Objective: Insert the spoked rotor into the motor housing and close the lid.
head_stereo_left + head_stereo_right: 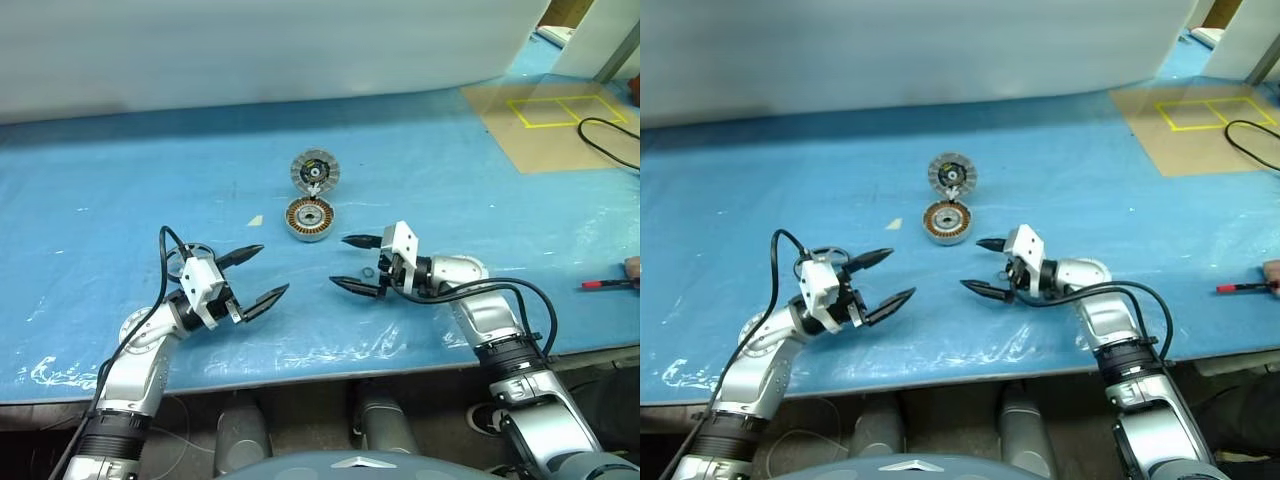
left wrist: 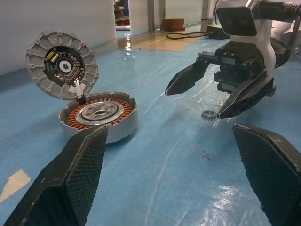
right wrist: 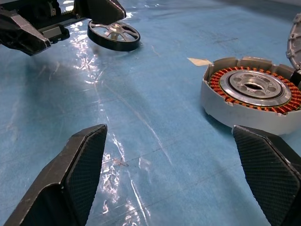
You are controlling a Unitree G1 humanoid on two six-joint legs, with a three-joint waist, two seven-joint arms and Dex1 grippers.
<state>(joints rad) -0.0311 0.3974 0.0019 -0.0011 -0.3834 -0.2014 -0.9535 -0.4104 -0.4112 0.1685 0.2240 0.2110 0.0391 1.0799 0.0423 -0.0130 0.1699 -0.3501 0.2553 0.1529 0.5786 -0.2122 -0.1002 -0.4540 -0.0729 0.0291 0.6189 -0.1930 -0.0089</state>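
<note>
The motor housing sits mid-table, its copper windings showing around a pale centre. Its lid stands up from the far rim, segmented face with a dark centre toward me. The spoked rotor lies flat on the blue sheet to the left, just behind my left wrist and partly hidden by it. My left gripper hovers open and empty left of the housing, pointing toward it. My right gripper is open and empty too, just near-right of the housing, facing the left one.
A tiny washer ring lies under the right gripper's fingers. A tape scrap lies left of the housing. At the far right are a red pen, a person's fingertip, a black cable and a brown board.
</note>
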